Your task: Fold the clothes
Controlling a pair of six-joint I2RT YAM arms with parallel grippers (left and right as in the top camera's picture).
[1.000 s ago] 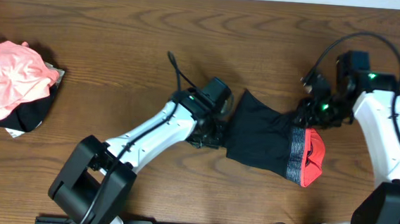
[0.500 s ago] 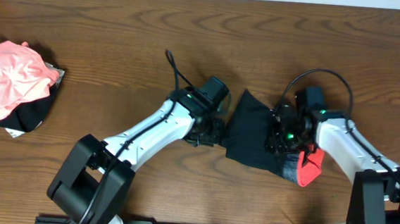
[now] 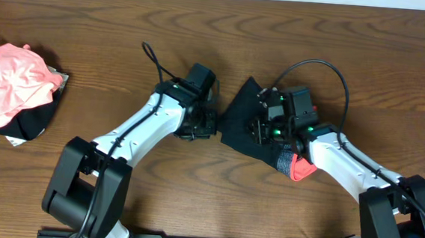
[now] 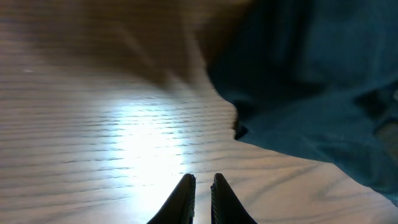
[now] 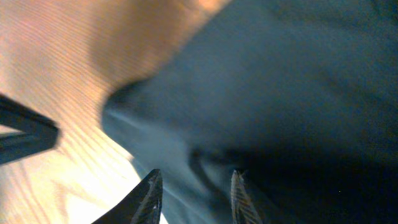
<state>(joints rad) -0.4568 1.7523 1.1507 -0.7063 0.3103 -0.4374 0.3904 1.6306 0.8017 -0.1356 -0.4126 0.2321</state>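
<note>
Right gripper [image 5: 194, 182] shifted leggings [image 3: 243, 125] leftward, waistband [image 3: 293, 166] trailing; jaws now spread, likely releasing. Left gripper [image 4: 202, 186] pressed together, empty.

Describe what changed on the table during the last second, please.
The right gripper swept left along the leggings; its jaws now stand apart above the black fabric. The leggings bunched shorter and slid left, and their coral waistband end moved with them. The left gripper drew back left, off the cloth, shut on nothing. The pink pile at the left edge stayed put.
</note>
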